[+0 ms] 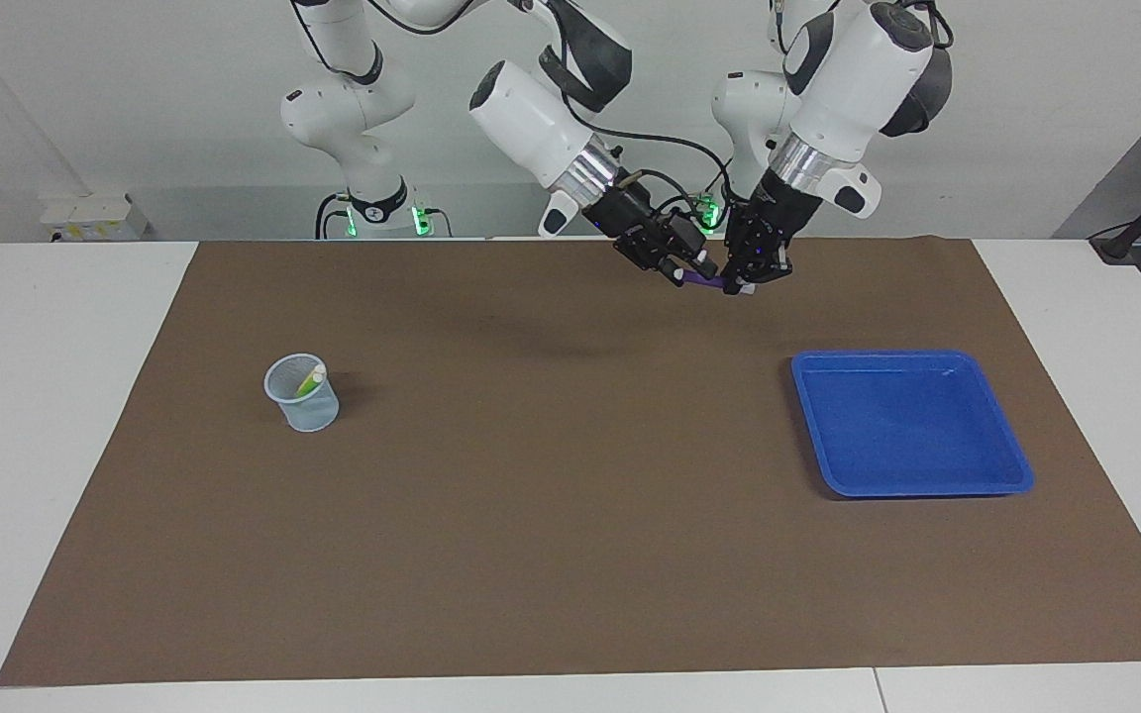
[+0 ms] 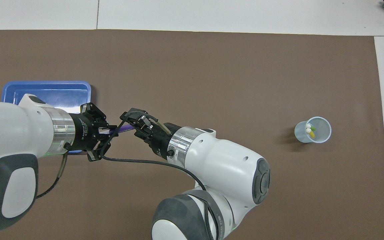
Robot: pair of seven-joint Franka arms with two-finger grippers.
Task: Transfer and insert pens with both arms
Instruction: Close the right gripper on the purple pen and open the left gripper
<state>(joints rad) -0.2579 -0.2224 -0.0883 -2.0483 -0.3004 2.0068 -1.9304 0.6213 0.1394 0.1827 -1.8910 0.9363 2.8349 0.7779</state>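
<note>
Jaws, left gripper [image 1: 741, 285]: pinched on the purple pen [image 1: 704, 281], gripping it at the end toward the left arm's side.
Jaws, right gripper [image 1: 679, 275]: set around the pen's other end, the pale cap end; can't tell if they are pressing it or standing just off it.
Purple pen: up in the air between the 2 grippers, lying roughly level, over bare brown mat [image 1: 570, 515] toward the robots' edge of the table. From overhead only a short purple stretch [image 2: 122, 130] shows between the 2 black hands.
Left arm: comes down steeply over the mat beside the blue tray [image 1: 912, 424]; from overhead its wrist covers the tray's nearer edge.
Right arm: reaches across toward the left arm's side, wrist slanted down, black cable looping under it.
Blue tray: flat on the mat at the left arm's end, nothing in it that I can see.
Cup [image 1: 302, 393]: pale see-through cup, upright on the mat at the right arm's end, well apart from both grippers.
Other 2 pens: green pen [image 2: 312, 128] and yellow pen [image 2: 311, 134] stand inside the cup, pale caps up, leaning on its wall.
</note>
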